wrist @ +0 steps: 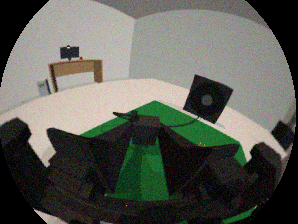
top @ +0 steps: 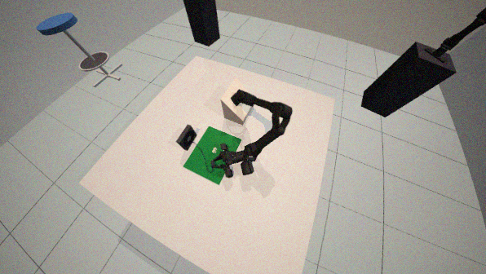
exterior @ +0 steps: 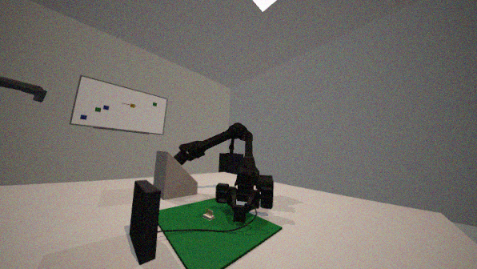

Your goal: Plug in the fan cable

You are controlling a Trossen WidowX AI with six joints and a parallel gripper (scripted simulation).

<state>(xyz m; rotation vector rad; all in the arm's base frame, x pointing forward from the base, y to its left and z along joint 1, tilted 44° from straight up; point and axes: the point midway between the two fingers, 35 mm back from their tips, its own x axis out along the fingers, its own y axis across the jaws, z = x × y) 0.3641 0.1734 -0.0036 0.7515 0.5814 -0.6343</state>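
Pale tabletop (top: pixel 155 204) (exterior: pixel 340 228) (wrist: pixel 115 95) below, the end effector (top: pixel 218 162) (exterior: pixel 240 209) (wrist: pixel 145 124) grips the plug (top: pixel 213 164) (exterior: pixel 239 215) (wrist: pixel 146 134) over the green board (top: pixel 197 161) (exterior: pixel 200 248) (wrist: pixel 156 108)

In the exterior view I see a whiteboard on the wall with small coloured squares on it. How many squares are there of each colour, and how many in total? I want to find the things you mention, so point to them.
Blue squares (exterior: pixel 83 117) (exterior: pixel 106 107): 2
Green squares (exterior: pixel 98 109) (exterior: pixel 154 104): 2
Yellow-orange square (exterior: pixel 133 106): 1
Total: 5
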